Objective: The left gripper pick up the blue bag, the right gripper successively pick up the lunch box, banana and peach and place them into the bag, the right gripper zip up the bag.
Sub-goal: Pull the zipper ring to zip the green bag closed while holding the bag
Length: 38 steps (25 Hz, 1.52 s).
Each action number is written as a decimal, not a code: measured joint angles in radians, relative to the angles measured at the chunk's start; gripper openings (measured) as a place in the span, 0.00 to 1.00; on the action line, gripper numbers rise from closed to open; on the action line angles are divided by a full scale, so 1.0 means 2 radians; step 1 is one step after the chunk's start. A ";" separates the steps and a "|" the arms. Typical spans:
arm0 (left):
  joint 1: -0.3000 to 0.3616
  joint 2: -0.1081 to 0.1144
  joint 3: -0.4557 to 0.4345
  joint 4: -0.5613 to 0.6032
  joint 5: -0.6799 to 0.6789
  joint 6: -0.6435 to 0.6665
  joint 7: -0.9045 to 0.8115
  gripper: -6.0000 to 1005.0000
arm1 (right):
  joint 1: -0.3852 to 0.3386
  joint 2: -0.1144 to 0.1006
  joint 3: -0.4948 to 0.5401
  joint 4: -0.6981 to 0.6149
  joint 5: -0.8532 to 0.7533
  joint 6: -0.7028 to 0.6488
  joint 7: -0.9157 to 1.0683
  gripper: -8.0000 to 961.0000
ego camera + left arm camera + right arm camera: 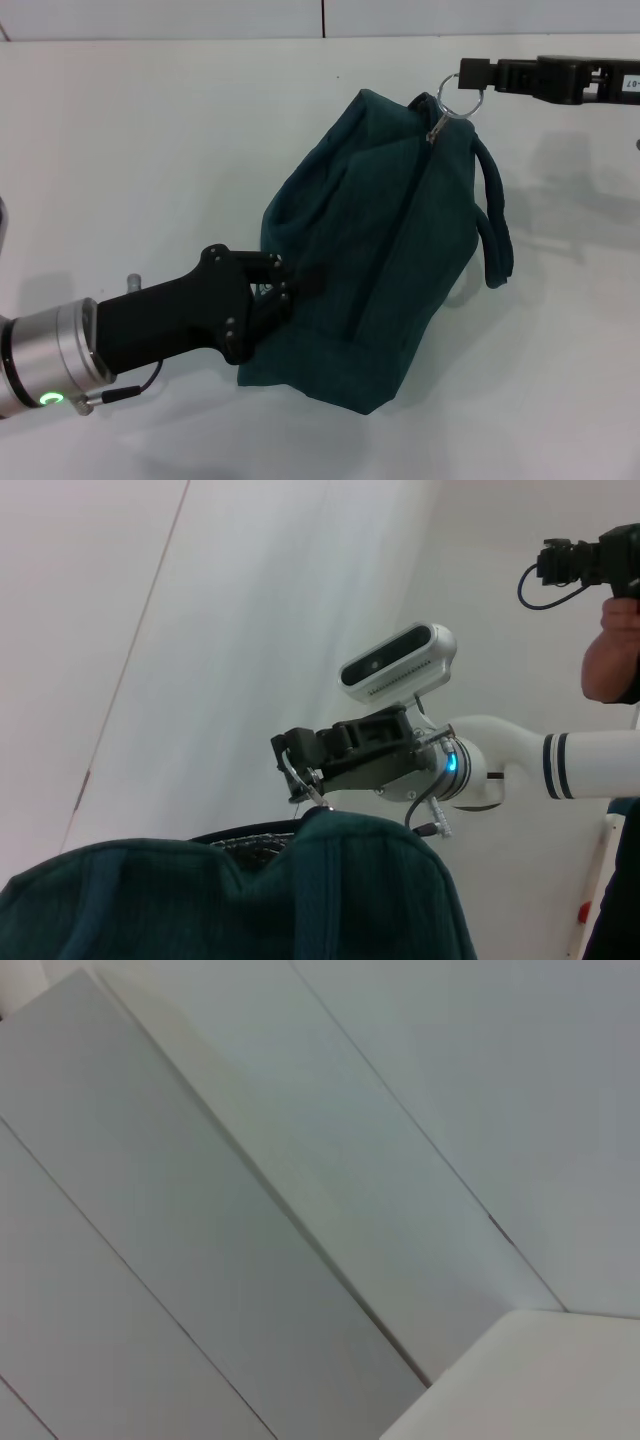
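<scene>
The blue bag [380, 260] stands on the white table, its top zip line running closed from near end to far end. My left gripper [285, 285] is shut on the fabric at the bag's near left end. At the far end, my right gripper [468, 74] is shut on the metal ring zipper pull [460, 98]. The left wrist view shows the bag's top [300, 900] and, beyond it, the right gripper [290, 755] holding the ring [298, 783]. The lunch box, banana and peach are out of view. The right wrist view shows only wall panels and a table corner.
One loop handle [495, 230] hangs down the bag's right side. The white table [150, 150] ends at a back edge near the wall. A person holding a camera [610, 620] stands behind the right arm in the left wrist view.
</scene>
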<state>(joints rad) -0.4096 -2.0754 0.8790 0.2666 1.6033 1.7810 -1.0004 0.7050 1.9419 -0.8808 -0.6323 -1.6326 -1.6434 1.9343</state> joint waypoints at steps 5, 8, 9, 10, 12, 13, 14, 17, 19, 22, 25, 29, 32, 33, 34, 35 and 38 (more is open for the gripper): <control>0.000 0.000 0.000 0.000 0.000 0.003 0.001 0.17 | 0.000 0.000 0.000 -0.001 -0.010 0.011 0.000 0.03; -0.001 0.000 0.000 0.000 0.000 0.006 0.002 0.18 | 0.001 -0.001 -0.001 -0.001 -0.010 0.012 0.000 0.03; -0.002 0.000 0.000 0.000 0.000 0.006 0.002 0.18 | 0.001 -0.001 -0.001 -0.001 -0.010 0.012 0.000 0.03; -0.002 0.000 0.000 0.000 0.000 0.006 0.002 0.18 | 0.002 0.000 -0.001 -0.001 -0.010 0.012 0.000 0.03; -0.002 0.000 -0.001 0.000 0.000 0.004 0.002 0.18 | 0.003 0.000 0.000 -0.001 -0.010 0.012 0.000 0.03; -0.002 0.000 -0.001 0.000 0.000 0.003 0.002 0.18 | 0.003 0.000 0.000 -0.001 -0.010 0.012 0.000 0.03; -0.002 0.000 -0.001 0.000 0.000 0.002 0.002 0.19 | 0.003 0.000 0.000 -0.001 -0.010 0.012 0.000 0.03; -0.002 -0.001 -0.005 0.000 -0.004 -0.008 0.001 0.19 | 0.004 0.000 0.003 -0.001 -0.007 0.009 0.000 0.03; 0.000 -0.003 -0.011 0.000 -0.008 -0.022 0.000 0.19 | 0.005 0.001 0.004 -0.001 -0.004 0.004 0.000 0.03; 0.001 -0.005 -0.021 -0.002 -0.011 -0.043 -0.002 0.20 | 0.008 0.002 0.004 -0.002 0.008 -0.007 0.000 0.03; 0.001 -0.005 -0.024 -0.004 -0.011 -0.059 -0.002 0.20 | 0.011 0.003 0.004 -0.003 0.016 -0.017 0.000 0.03; 0.003 -0.006 -0.034 -0.004 -0.012 -0.065 -0.005 0.20 | 0.015 0.005 0.004 -0.007 0.019 -0.019 0.000 0.03; 0.004 -0.005 -0.042 -0.002 -0.014 -0.065 -0.021 0.21 | 0.019 0.007 0.002 -0.007 0.019 -0.020 -0.002 0.03; 0.004 -0.005 -0.043 -0.001 -0.014 -0.065 -0.029 0.21 | 0.020 0.008 0.001 -0.007 0.019 -0.020 -0.003 0.03; 0.003 -0.004 -0.043 0.000 -0.014 -0.065 -0.037 0.21 | 0.020 0.009 0.001 -0.007 0.019 -0.020 -0.004 0.03; 0.002 -0.003 -0.043 0.003 -0.014 -0.066 -0.044 0.21 | 0.022 0.009 0.001 -0.007 0.019 -0.020 -0.005 0.03; 0.001 -0.001 -0.044 0.025 -0.014 -0.071 -0.070 0.22 | 0.027 0.013 0.000 -0.003 0.020 -0.021 -0.009 0.03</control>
<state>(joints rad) -0.4070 -2.0776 0.7918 0.3174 1.5746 1.6399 -1.1403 0.7583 1.9672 -0.8799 -0.6374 -1.5932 -1.6849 1.9168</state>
